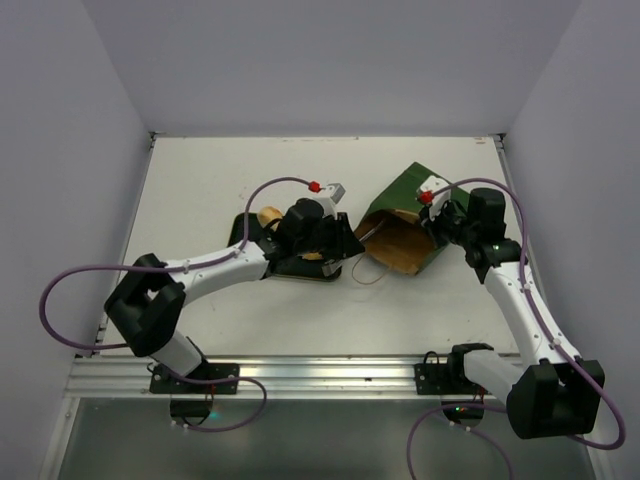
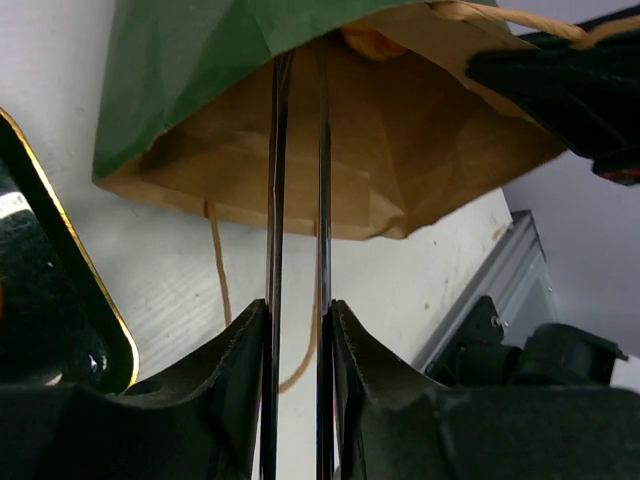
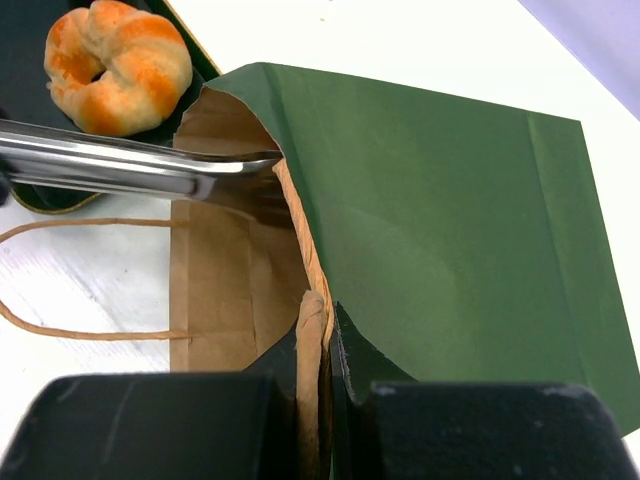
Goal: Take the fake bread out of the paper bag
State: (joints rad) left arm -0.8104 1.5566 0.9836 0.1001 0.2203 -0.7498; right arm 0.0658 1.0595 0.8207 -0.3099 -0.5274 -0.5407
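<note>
The paper bag [image 1: 408, 190], green outside and brown inside, lies on its side with its mouth toward the tray [image 1: 243, 228]. My right gripper [image 3: 330, 340] is shut on the bag's upper rim [image 3: 300, 250] and holds the mouth up. My left gripper [image 2: 298, 305] holds metal tongs [image 2: 275, 200], whose two arms reach into the bag [image 2: 420, 150]. An orange piece of fake bread [image 2: 368, 42] shows deep inside, near the tong tips; whether they touch it I cannot tell. A croissant-shaped roll [image 3: 118, 65] lies on the dark tray [image 3: 25, 60].
The bag's string handle [image 3: 80, 335] trails on the white table between bag and tray. The gold-edged tray corner [image 2: 85, 290] sits just left of the tongs. White walls close the table at the back and on both sides.
</note>
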